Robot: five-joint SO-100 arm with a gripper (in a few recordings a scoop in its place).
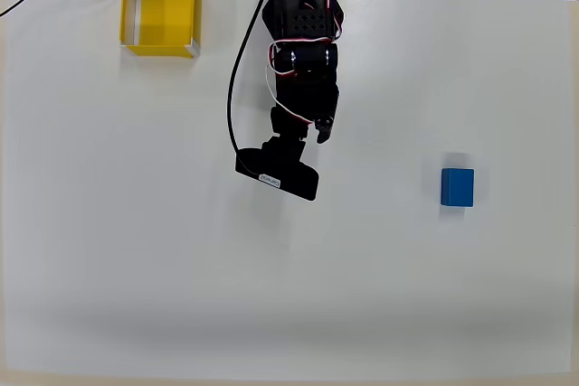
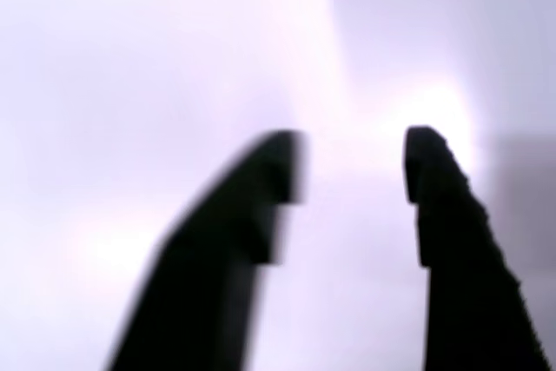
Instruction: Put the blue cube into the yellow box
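From above, my arm (image 1: pixel 303 33) comes down from the top edge of the white surface (image 1: pixel 136 250), and my pincer (image 1: pixel 318 130) hangs near the middle, a little toward the top. In the wrist view my pincer (image 2: pixel 352 167) stands open: the two dark fingers (image 2: pixel 261 206) are apart, with a clear gap of pale surface between their tips, and nothing is in that gap. This view is blurred, so I cannot say more about what lies under it.

The blue cube (image 1: pixel 458 187) lies on the surface to the right of my pincer in the overhead view, well apart from it and a little lower in the picture. It is slightly rectangular. Its long axis runs up and down the picture, and its sides stand almost square with the edges of the surface, with perhaps a very small turn. It rests flat, with the top face toward the camera.

The yellow box (image 1: pixel 160 15) sits in the upper left corner of the overhead view, near the far edge of the surface, open side up. Its thin whitish walls go around a yellow floor, and the inside is empty. The box and the cube are well apart, with my arm between them.
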